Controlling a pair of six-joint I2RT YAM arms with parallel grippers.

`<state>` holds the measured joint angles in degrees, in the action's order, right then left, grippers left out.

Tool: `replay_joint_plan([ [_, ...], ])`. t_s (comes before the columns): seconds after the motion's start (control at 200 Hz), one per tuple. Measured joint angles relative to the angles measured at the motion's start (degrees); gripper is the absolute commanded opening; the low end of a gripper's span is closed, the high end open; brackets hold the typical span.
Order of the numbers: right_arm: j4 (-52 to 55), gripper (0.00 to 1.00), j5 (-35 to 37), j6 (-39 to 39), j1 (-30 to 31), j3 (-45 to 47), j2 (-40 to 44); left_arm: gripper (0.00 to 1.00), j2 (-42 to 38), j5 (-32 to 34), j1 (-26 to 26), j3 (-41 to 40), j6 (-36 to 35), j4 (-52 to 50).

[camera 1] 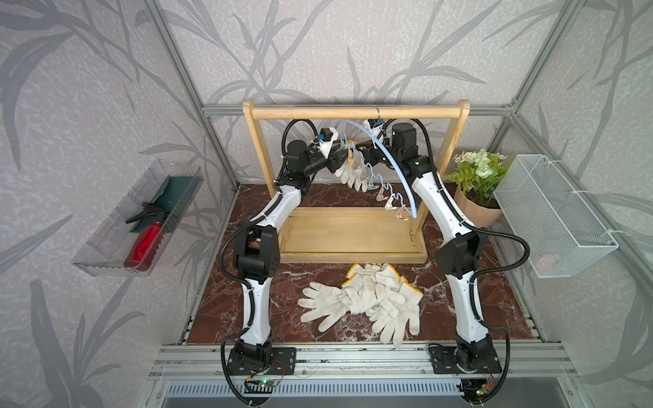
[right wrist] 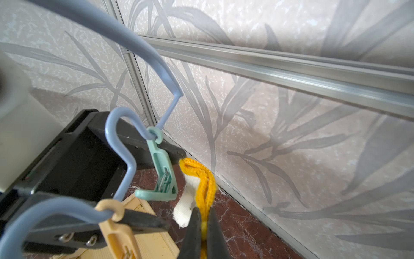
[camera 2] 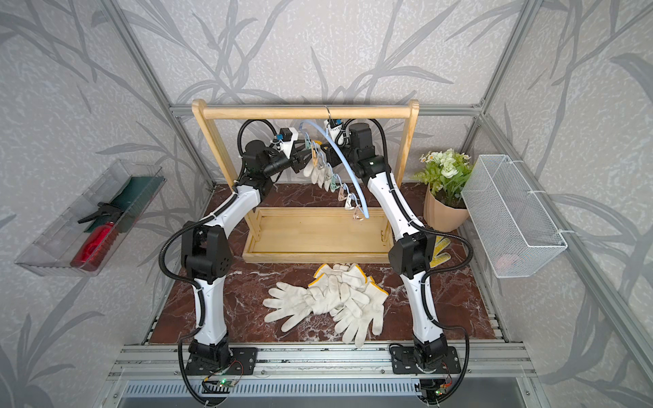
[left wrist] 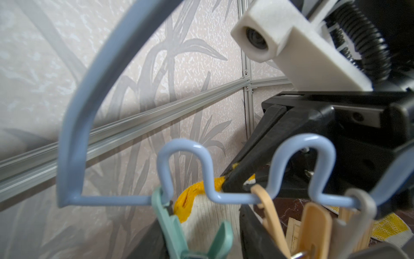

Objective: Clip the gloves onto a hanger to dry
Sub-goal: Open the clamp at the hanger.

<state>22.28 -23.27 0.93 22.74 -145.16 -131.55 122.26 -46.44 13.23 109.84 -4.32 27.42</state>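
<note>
Barely begun: pinching first glove (right wrist: 202, 179) with right gripper (right wrist: 203, 210) at green clip (right wrist: 162, 170), unsure of left gripper (right wrist: 174, 190) hold; leaving gloves (camera 1: 371, 300) piled by worktop (camera 1: 282, 279) front edge

Remote session: I am running a robot test cell dressed as a home, with aluminium framing (camera 1: 222, 110), leaf-print wall panels (camera 1: 318, 53), a marble-look tabletop (camera 1: 229, 311), potted flowers (camera 1: 477, 173) and arms (camera 1: 254, 307) bolted to rails (camera 1: 353, 358).
</note>
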Motion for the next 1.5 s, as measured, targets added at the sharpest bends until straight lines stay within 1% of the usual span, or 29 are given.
replay_joint_plan([
  [0.31,-0.24,0.00,-0.37,-0.02,0.00,0.07,0.00,0.49,-1.09,-0.22,-0.52,-0.61,0.00,0.02],
  [0.435,-0.57,0.00,-0.39,-0.02,0.00,0.07,0.00,0.45,-1.09,-0.20,-0.59,-1.01,-0.04,-0.13],
  [0.59,-1.22,0.00,-0.83,-0.04,0.00,0.07,0.00,0.44,-1.09,-0.24,-0.61,-1.16,0.04,-0.66],
  [0.725,-1.46,0.00,-0.87,-0.07,0.00,0.07,0.00,0.38,-1.09,-0.24,-0.61,-1.16,0.42,-1.09],
  [1.195,-1.51,0.00,-1.27,-0.04,0.00,0.61,0.00,0.31,-1.09,0.07,-0.66,-1.18,1.40,-1.25],
  [1.5,-1.51,0.00,-1.55,0.00,0.00,3.19,0.00,0.16,-1.09,0.63,-0.68,-1.20,3.34,-1.11],
])
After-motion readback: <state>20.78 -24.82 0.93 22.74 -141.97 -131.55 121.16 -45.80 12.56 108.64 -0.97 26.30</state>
